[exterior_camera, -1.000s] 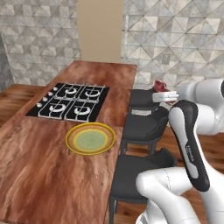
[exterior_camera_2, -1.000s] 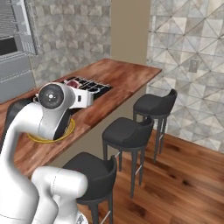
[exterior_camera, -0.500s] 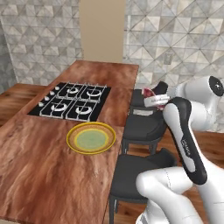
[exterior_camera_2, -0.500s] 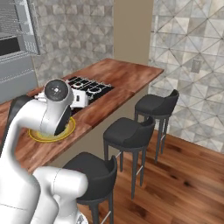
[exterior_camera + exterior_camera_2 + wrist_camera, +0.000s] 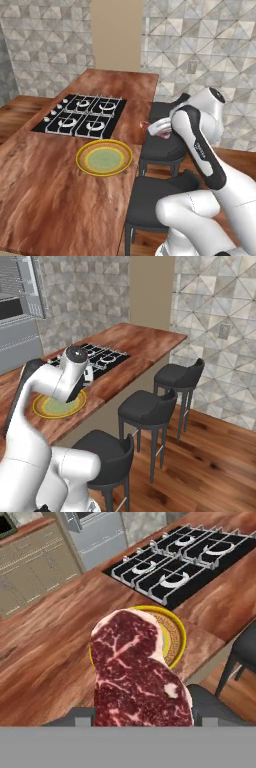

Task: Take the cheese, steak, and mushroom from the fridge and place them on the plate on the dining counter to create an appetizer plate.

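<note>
My gripper (image 5: 142, 717) is shut on the steak (image 5: 137, 672), a flat red-pink slab with pale streaks that stands up between the fingers in the hand view. Past it lies the plate (image 5: 177, 637), yellow-rimmed with a pale green centre, on the reddish-brown dining counter (image 5: 45, 662). In the left base view the gripper (image 5: 159, 129) hangs with the steak (image 5: 162, 127) at the counter's right edge, to the right of the plate (image 5: 104, 157) and a little beyond it. The plate (image 5: 50, 407) is partly behind my arm in the right base view. The cheese and the mushroom are out of view.
A black four-burner cooktop (image 5: 82, 116) is set in the counter (image 5: 50, 200) just beyond the plate. Black bar stools (image 5: 147, 406) line the counter's outer side, one stool (image 5: 162, 145) right under the gripper. Cream cupboards and a grey appliance (image 5: 95, 532) stand across the room.
The arm has swung the steak leftward and lower, from above the stools to the counter's edge near the plate. The grip on the steak is unchanged.
</note>
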